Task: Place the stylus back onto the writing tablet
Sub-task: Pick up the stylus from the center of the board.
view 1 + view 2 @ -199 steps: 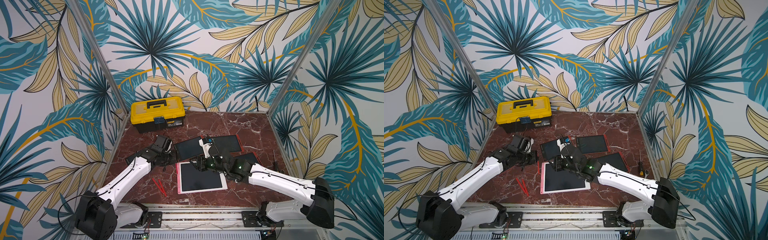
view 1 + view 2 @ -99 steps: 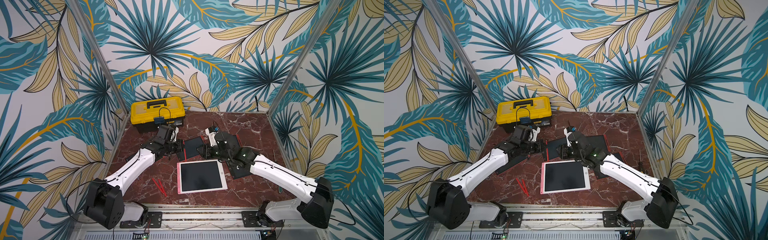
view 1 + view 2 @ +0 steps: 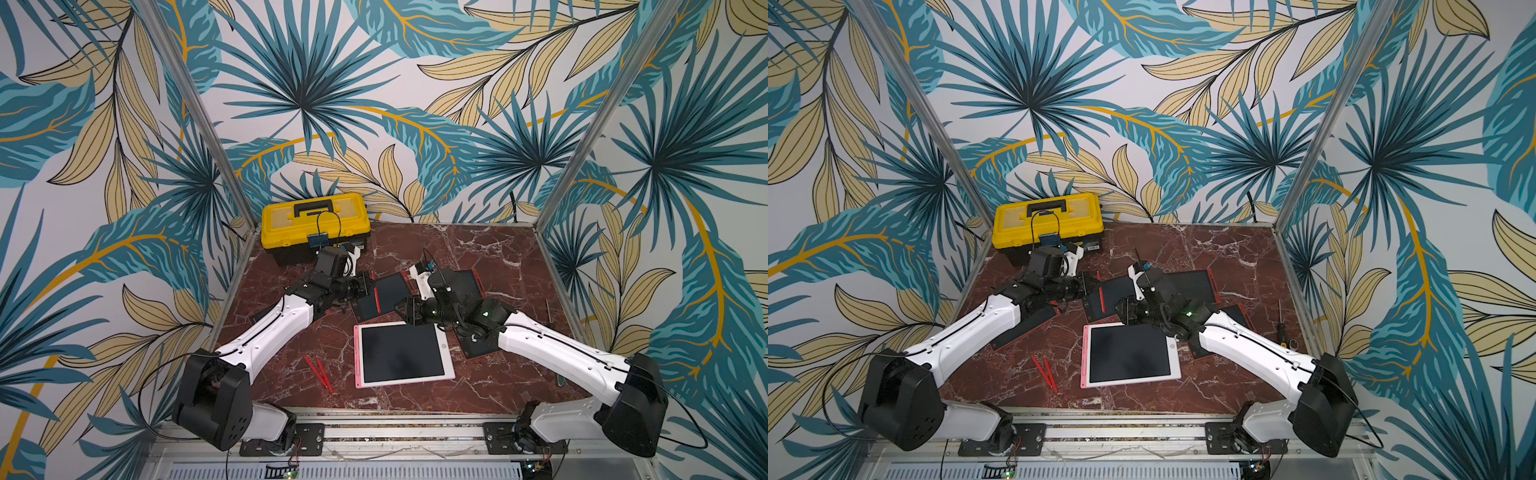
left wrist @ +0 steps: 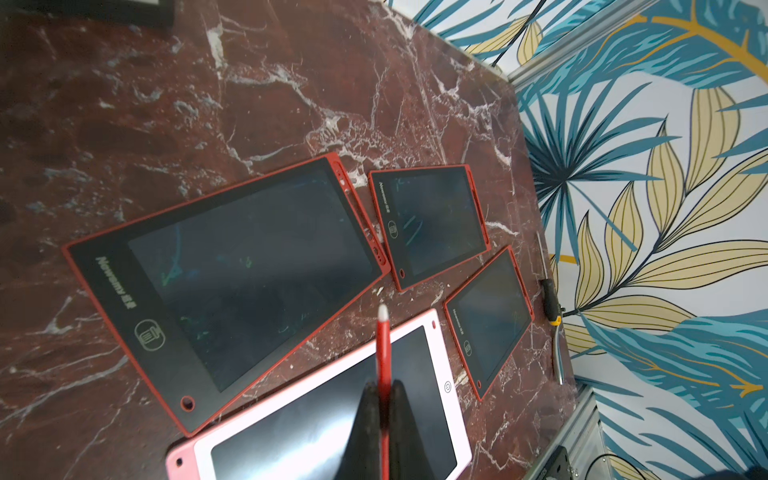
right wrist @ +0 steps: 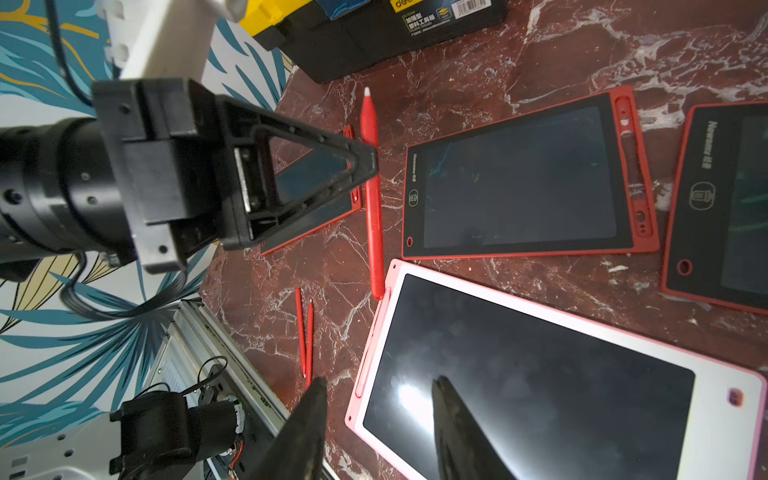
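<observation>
- left gripper [image 5: 365, 162]: clamped on the red stylus [image 5: 372, 195], pinching it nearer the white-tipped end.
- stylus sits centre-left in the right wrist frame. Its long axis runs top to bottom, white tip up toward the toolbox [image 5: 374, 37]. Can't tell if the lower end touches the surface [image 5: 478, 62].
- likely target: the red-framed tablet [image 5: 519, 178], just right of the stylus in that frame. Its empty holder slot [image 5: 631, 166] is on the far short edge, roughly parallel to the stylus.
- my read: mostly a sideways shift across the screen, with little rotation. The left arm holds it, so the left arm finishes.
- right gripper [image 5: 380, 382]: jaws apart, empty, at the bottom of the frame over the pink tablet [image 5: 540, 374] edge, near the stylus's lower end.
- in both top views the stylus shows mid-frame between the two grippers [image 3: 377, 300] [image 3: 1101, 300].
- two spare thin styluses [image 5: 305, 336] lie loose on the surface, lower left of the held one.
</observation>
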Controlling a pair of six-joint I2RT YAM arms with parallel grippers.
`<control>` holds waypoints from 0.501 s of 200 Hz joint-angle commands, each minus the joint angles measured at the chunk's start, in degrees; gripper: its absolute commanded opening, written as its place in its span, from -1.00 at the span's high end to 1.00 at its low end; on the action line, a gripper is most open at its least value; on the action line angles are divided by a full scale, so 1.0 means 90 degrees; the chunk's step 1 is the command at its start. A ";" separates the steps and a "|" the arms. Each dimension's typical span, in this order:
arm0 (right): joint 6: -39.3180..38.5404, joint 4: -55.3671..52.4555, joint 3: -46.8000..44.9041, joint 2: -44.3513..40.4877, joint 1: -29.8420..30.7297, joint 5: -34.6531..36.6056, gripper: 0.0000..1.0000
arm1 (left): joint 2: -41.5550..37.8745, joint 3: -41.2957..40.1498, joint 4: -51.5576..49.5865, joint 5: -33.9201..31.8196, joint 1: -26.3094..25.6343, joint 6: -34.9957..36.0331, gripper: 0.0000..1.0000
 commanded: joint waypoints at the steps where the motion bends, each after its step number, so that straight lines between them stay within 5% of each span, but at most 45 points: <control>1: -0.0095 0.0084 -0.0202 -0.0193 -0.0078 -0.0215 0.15 | -0.0324 -0.0312 0.0515 0.0124 -0.0016 -0.0123 1.00; 100: -0.0329 -0.0262 0.0664 0.0373 -0.0157 -0.0502 0.16 | -0.0418 -0.0396 0.1059 0.0779 0.0040 0.0018 1.00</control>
